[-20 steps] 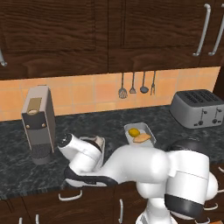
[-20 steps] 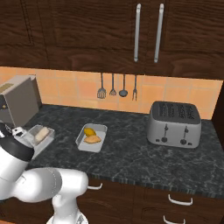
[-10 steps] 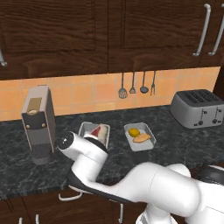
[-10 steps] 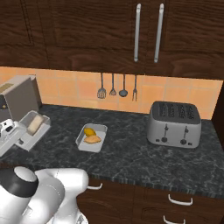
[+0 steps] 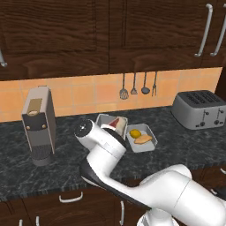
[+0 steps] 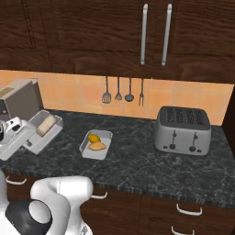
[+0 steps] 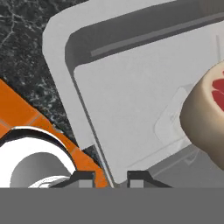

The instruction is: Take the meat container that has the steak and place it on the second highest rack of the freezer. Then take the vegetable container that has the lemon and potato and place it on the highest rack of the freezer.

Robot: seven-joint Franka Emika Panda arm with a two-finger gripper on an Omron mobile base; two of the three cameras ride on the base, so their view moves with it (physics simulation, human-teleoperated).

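At jaws (image 7: 106, 177) — meat container (image 7: 131, 100) rim pinched, lifted.

The meat container (image 5: 107, 120) with the steak (image 5: 115, 124) is held lifted left of the vegetable container (image 5: 142, 138), which is sitting on the surface, holding the lemon (image 5: 135, 133) and potato (image 5: 143, 139). The toaster (image 5: 201, 109) is standing far right, the coffee machine (image 5: 39, 124) far left.

The white arm (image 5: 132, 185) is bending up from the base and reaching forward. The tool (image 7: 109, 177) is pinching its two dark fingertips (image 7: 83, 177) nearly together on the thin rim of the meat container (image 7: 131, 100), holding it tilted.
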